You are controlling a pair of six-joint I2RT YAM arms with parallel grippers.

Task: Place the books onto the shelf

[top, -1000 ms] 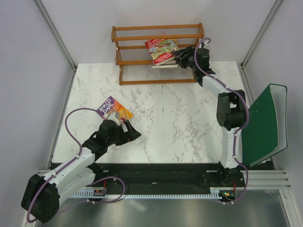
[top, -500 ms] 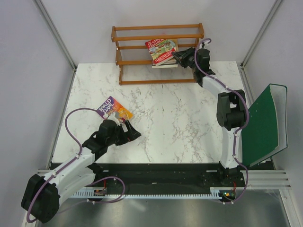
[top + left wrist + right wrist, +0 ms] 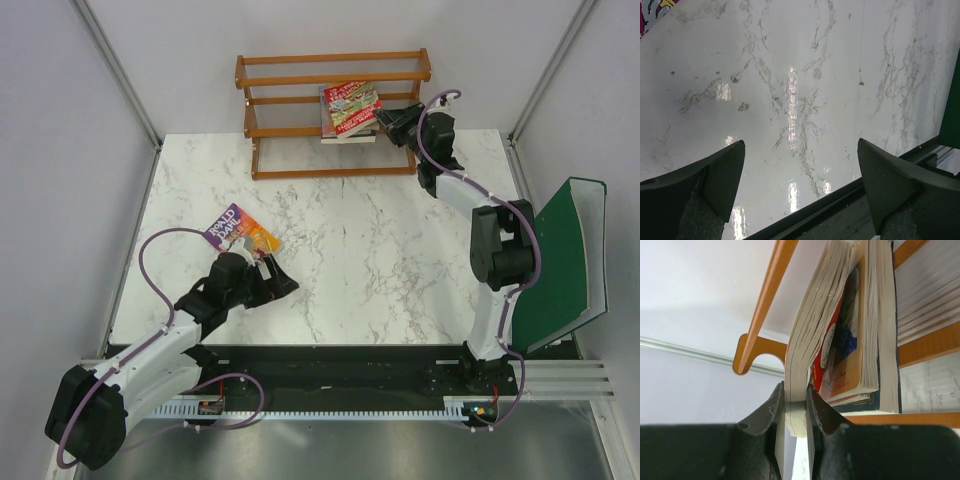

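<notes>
Marble tabletop (image 3: 380, 260) is filling the overhead view: your right gripper (image 3: 386, 118) is holding the red cartoon book (image 3: 350, 104) against the shelf (image 3: 335, 58) at twelve o'clock, while the Roald Dahl book (image 3: 240, 230) is lying at nine o'clock, beside the left gripper (image 3: 285, 283). From the left wrist, those jaws are standing wide over bare marble. From the right wrist, the jaws are pinching that book's edge beside the shelved stack (image 3: 875, 340). Mid-placement, I judge: you are needing to settle it against the stack, then let go.
</notes>
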